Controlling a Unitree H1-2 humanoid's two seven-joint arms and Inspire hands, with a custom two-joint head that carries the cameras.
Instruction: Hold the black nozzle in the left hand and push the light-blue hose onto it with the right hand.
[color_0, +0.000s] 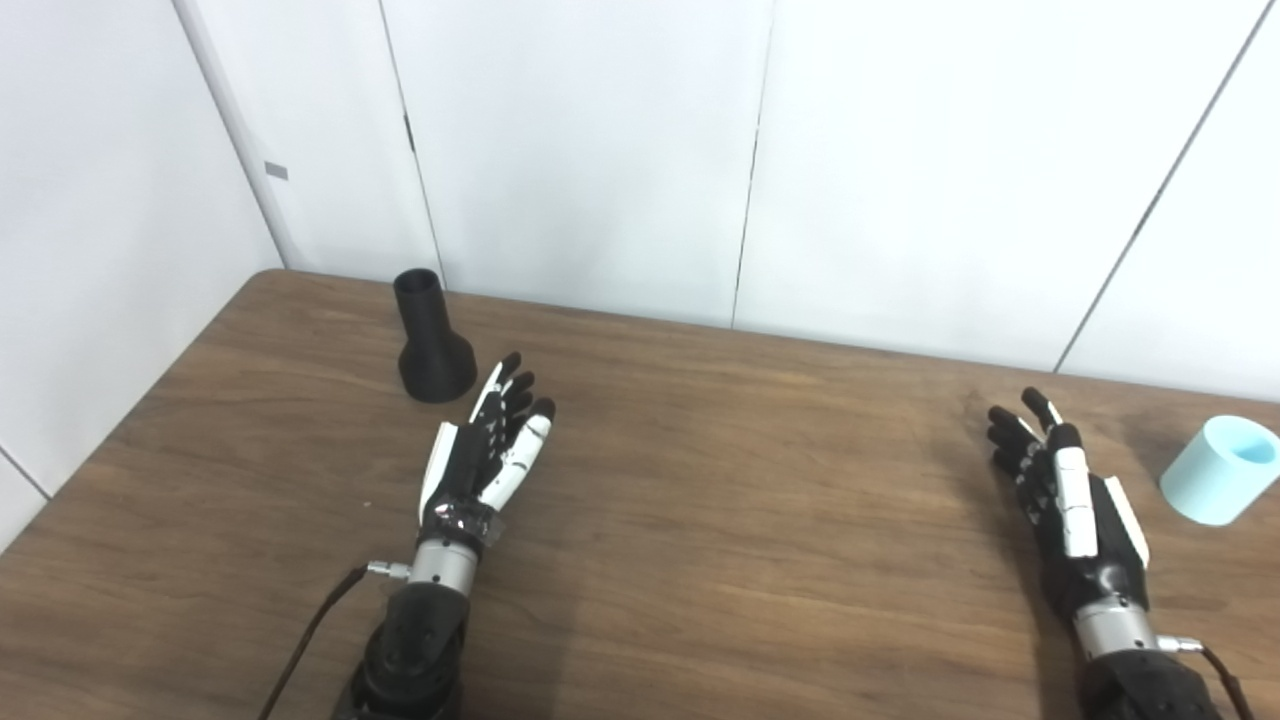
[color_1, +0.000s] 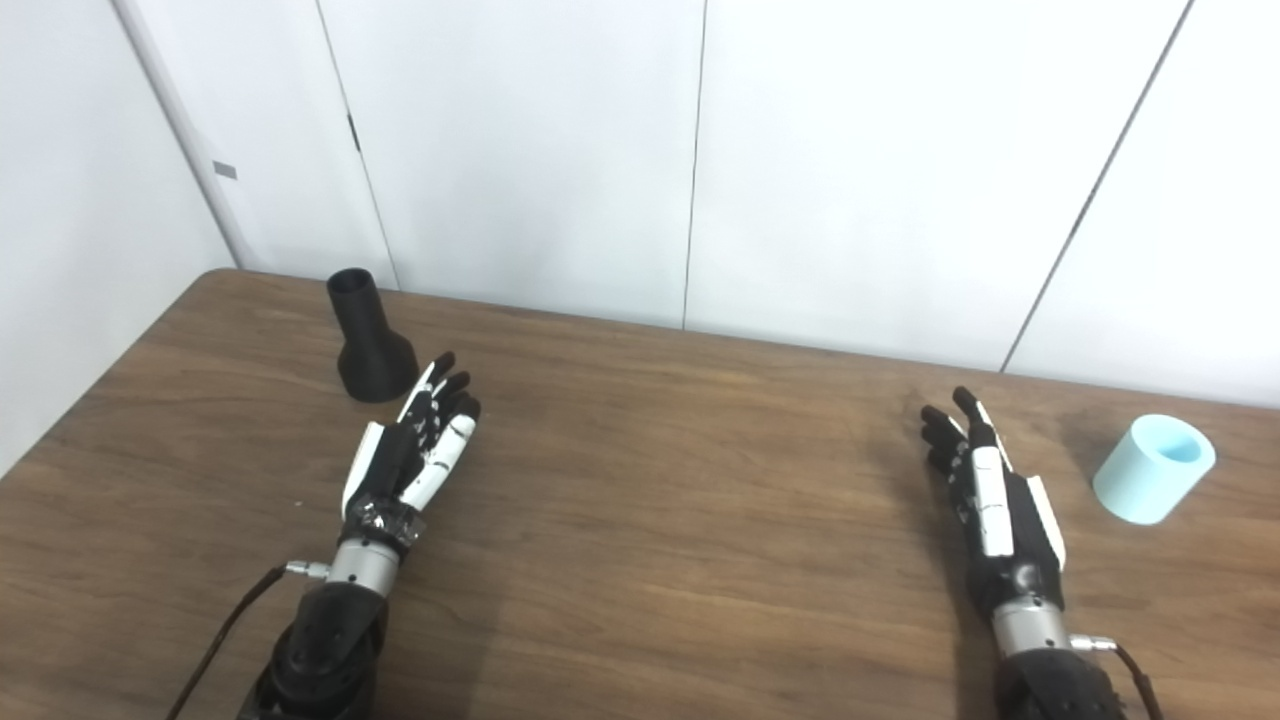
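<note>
The black nozzle (color_0: 432, 340) stands upright on its flared base, narrow open neck up, at the far-left part of the wooden table (color_0: 720, 520). Just beside it, the left hand (color_0: 488, 445) is spread and empty. Far to the nozzle's right stands the light-blue hose (color_0: 1220, 470) — a short, upright tube — beside the right hand (color_0: 1060, 490), fingers loose, holding nothing.

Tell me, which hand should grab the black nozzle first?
The left hand, most likely. It is open, with its fingertips just short of the black nozzle standing upright at the table's far left. The right hand is open too, far across the table beside the light-blue hose.
</note>
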